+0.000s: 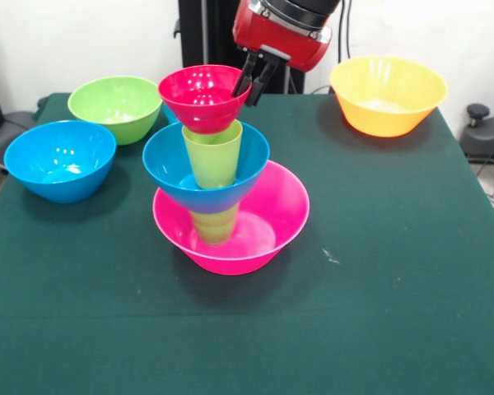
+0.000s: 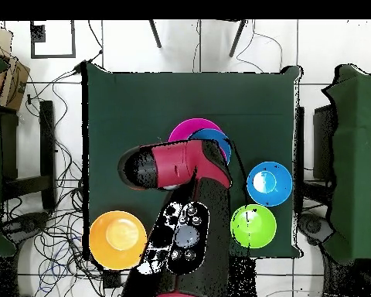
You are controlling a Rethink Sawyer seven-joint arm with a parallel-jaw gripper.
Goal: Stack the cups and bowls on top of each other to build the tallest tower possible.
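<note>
The tower stands mid-table in the front view. Its base is the wide pink bowl (image 1: 288, 206), which holds a green cup (image 1: 214, 226). On that cup sits a blue bowl (image 1: 169, 164), then a second green cup (image 1: 212, 152), then the small red bowl (image 1: 199, 95) on top. My gripper (image 1: 253, 82) comes down from above, its fingers closed on the red bowl's right rim. In the overhead view my arm covers most of the tower; only the edges of the pink bowl (image 2: 185, 128) and the blue bowl (image 2: 219, 143) show.
A blue bowl (image 1: 59, 159) and a green bowl (image 1: 115, 107) stand at the left of the green tablecloth, and an orange bowl (image 1: 387, 95) at the far right. They also show in the overhead view: blue bowl (image 2: 268, 183), green bowl (image 2: 253, 226), orange bowl (image 2: 117, 240).
</note>
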